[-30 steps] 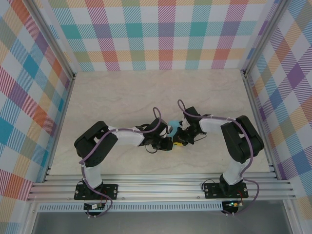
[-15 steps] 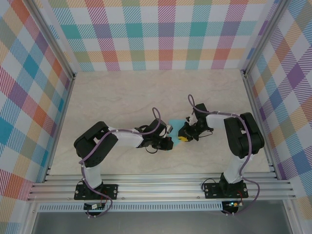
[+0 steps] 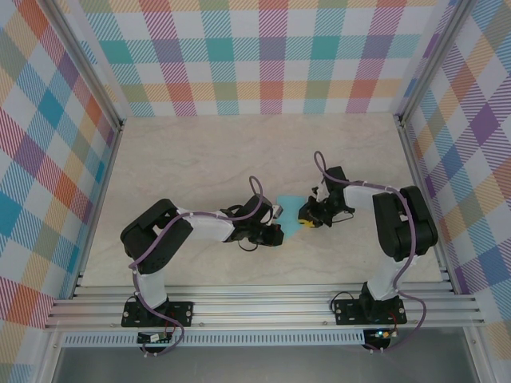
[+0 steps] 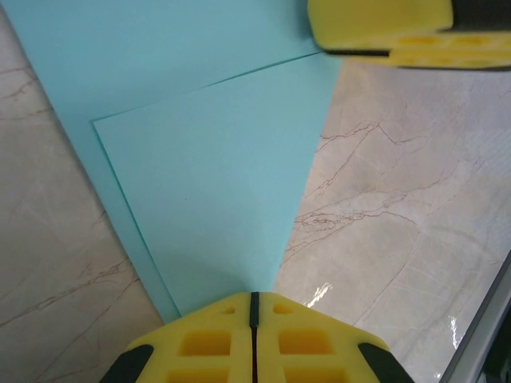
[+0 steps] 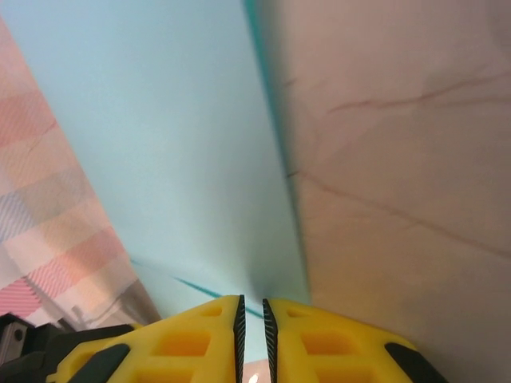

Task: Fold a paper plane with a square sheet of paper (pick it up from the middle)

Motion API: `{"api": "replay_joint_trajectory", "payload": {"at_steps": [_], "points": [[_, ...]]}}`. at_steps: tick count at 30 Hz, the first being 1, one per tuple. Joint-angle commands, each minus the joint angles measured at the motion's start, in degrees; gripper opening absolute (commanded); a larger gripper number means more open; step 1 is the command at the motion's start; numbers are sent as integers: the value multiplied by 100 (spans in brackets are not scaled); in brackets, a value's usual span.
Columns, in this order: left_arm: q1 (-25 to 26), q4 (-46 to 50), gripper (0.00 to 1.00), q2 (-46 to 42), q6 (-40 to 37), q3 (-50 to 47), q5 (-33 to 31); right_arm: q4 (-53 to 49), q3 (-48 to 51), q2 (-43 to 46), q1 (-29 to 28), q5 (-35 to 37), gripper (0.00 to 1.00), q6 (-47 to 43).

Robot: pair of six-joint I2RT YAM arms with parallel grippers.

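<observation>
**Top view, near to far.** Nearest you, the aluminium rail [image 3: 263, 307] carries both arm bases. Beyond it, over the marble-patterned table [image 3: 200, 159], the two arms bend inward and meet just right of centre.

**Left end effector.** Your left end effector [image 3: 274, 234] has its yellow pads pressed together with no gap. They clamp the narrow, pointed end of the sheet of paper [image 3: 291, 223].

**Sheet.** The light-blue sheet spans the short space between the two end effectors, toward 2 o'clock from the left one. In the left wrist view, a folded flap lies over a lower layer. Its edges converge at the pads, and the sheet widens toward 12 o'clock. You can tell that the sheet touches the table.

**Right end effector.** Your right end effector [image 3: 308, 217] sits at 2 o'clock of the sheet. Its pads stand at a narrow slit, not yet pinching the sheet's far edge. In the right wrist view, the paper runs into that slit.

**Background.** Farthest, at 12 o'clock, stands the checked wall [image 3: 271, 56].
</observation>
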State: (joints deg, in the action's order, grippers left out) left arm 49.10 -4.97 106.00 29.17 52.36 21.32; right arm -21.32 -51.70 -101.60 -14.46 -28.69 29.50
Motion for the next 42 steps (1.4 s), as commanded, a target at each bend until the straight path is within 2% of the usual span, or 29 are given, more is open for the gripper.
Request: {"api": "replay_joint_trajectory", "payload": {"at_steps": [1, 11, 15, 22, 27, 33, 42], "points": [[31, 1203, 7, 101, 10, -347, -304, -171, -110, 80, 207, 1138, 19, -233], [30, 1282, 12, -389, 43, -158, -202, -121, 292, 909, 207, 639, 26, -76], [30, 1445, 17, -745, 3, 62, -242, -29, 503, 1165, 201, 156, 36, -7], [-131, 1360, 20, -1096, 18, 250, -445, 321, 837, 1298, 146, -459, 50, 107], [-208, 1377, 17, -622, -33, 697, -278, 448, 837, 1158, 25, -628, 51, 168], [-203, 1573, 11, -97, -43, 1064, -540, 489, 802, 998, -91, -704, 52, 180], [-218, 1589, 9, 16, -38, 1025, -656, 472, 837, 846, -185, -753, 53, 113]]}}
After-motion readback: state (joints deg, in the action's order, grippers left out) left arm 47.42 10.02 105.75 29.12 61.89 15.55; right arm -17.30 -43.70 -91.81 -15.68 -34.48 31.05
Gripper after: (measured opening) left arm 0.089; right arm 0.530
